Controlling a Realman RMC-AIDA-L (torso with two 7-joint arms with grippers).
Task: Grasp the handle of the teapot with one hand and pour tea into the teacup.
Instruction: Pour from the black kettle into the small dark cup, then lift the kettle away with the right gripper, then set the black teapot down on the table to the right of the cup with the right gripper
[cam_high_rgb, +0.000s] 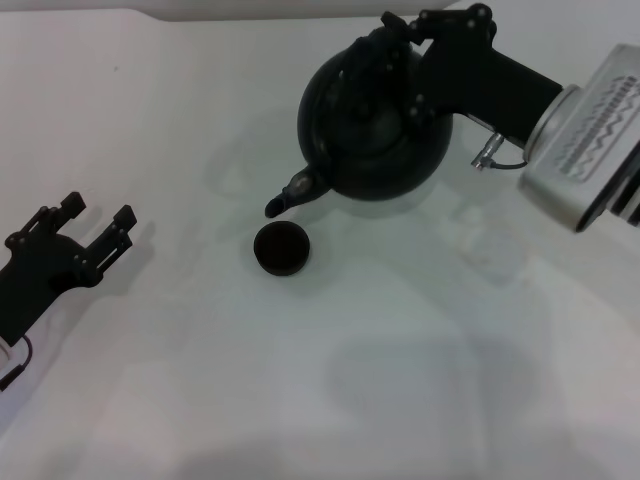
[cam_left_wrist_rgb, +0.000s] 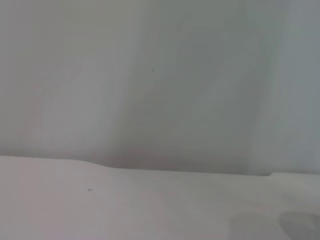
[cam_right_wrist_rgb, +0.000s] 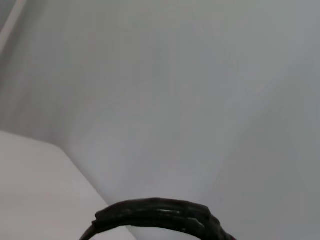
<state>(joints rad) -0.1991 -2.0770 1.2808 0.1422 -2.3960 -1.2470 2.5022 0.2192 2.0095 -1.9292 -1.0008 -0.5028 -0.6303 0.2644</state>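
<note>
Left hand idles at the left edge of the frame, fingers spread. Upper right, the right hand appears clamped on the handle of the teapot, whose spout hangs just above and beside the teacup at centre. Pouring well likely means tipping slowly with the spout kept over the cup. Contents of both cannot be told.

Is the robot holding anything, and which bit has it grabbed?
The right claw grips the big round matte black teapot by its arched black handle. The left claw sits open on the white table, holding nothing.
</note>
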